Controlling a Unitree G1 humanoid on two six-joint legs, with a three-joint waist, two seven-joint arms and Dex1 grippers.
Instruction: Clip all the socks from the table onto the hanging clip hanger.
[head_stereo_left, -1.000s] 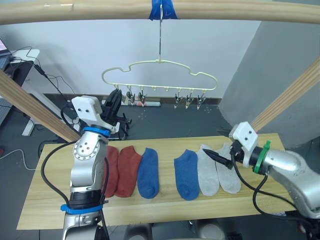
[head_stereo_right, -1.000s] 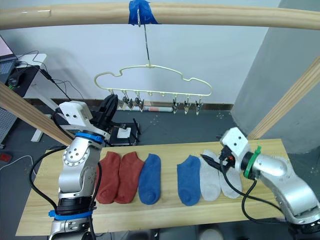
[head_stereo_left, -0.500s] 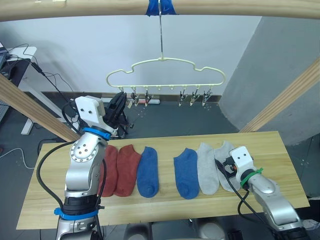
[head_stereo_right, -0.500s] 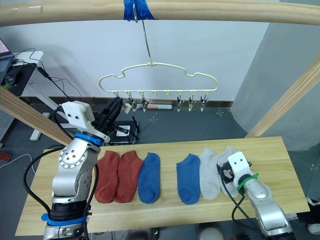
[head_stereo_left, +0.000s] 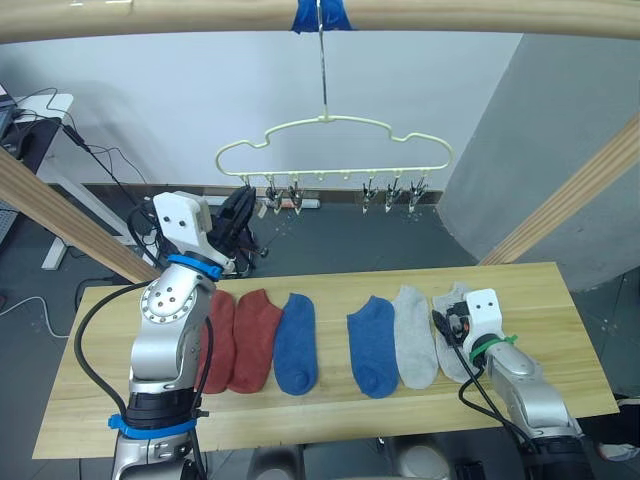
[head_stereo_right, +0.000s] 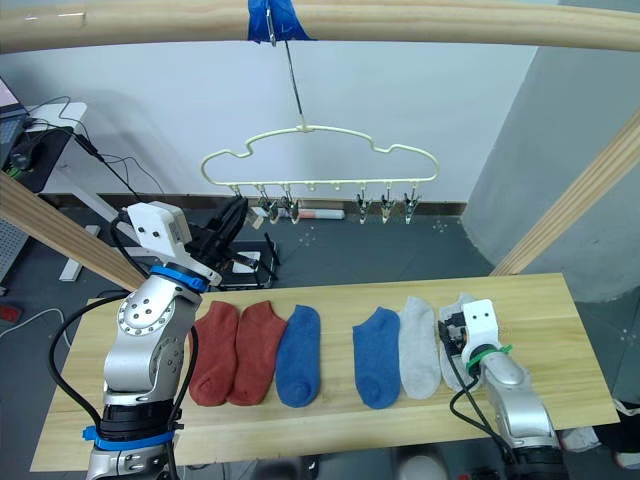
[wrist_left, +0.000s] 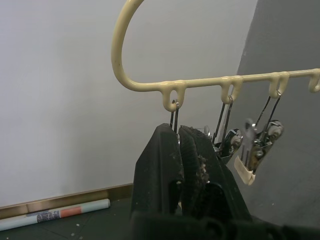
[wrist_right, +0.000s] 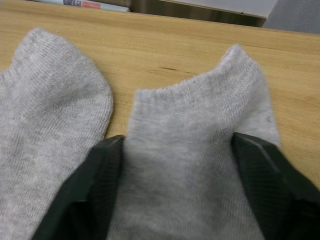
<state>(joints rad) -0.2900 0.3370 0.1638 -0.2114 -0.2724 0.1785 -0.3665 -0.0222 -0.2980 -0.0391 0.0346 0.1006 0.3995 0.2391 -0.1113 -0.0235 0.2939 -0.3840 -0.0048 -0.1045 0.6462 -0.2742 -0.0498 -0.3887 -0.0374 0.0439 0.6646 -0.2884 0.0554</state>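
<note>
Several socks lie in a row on the table (head_stereo_left: 560, 290): two rust-red (head_stereo_left: 240, 340), two blue (head_stereo_left: 296, 343) and two light grey (head_stereo_left: 415, 335). My right gripper (head_stereo_left: 447, 325) rests low on the table, open, with its fingers (wrist_right: 100, 170) on either side of the rightmost grey sock (wrist_right: 200, 115). The cream clip hanger (head_stereo_left: 330, 172) hangs above the table's far edge with nothing in its clips. My left gripper (head_stereo_left: 240, 205) is raised to the hanger's left end (wrist_left: 200, 82). It is shut on the leftmost clip, whose wire (wrist_left: 173, 112) runs down between the fingers.
A round wooden pole with blue tape (head_stereo_left: 320, 15) carries the hanger's hook, and slanted poles (head_stereo_left: 60, 215) flank the table on both sides. Cables and a small stand sit on the dark floor behind the table. More clips (head_stereo_left: 392, 195) dangle along the hanger's right half.
My right arm has dropped from above the grey socks to the table and now straddles the rightmost grey sock. The hanger has drifted slightly right. The left gripper stays at the leftmost clip.
</note>
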